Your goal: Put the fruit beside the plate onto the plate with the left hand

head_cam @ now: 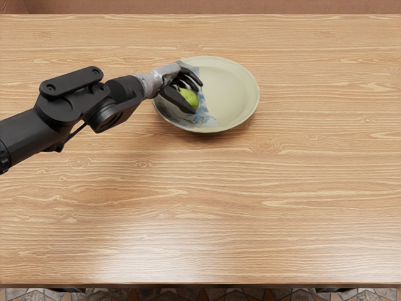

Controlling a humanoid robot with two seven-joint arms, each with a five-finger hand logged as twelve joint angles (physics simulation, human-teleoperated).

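A pale green plate [235, 88] sits on the wooden table, right of centre toward the back. My left arm reaches in from the left edge, and my left hand [182, 88] hovers over the plate's left part. Its dark fingers [177, 98] are curled around a small yellow-green fruit [190, 98], which is partly hidden by them. The fruit is held over the plate's inner left side; I cannot tell whether it touches the plate. The right arm does not show.
The wooden table [200, 207] stretches wide in front of and to the right of the plate. Its front edge runs along the bottom of the picture, with patterned floor below.
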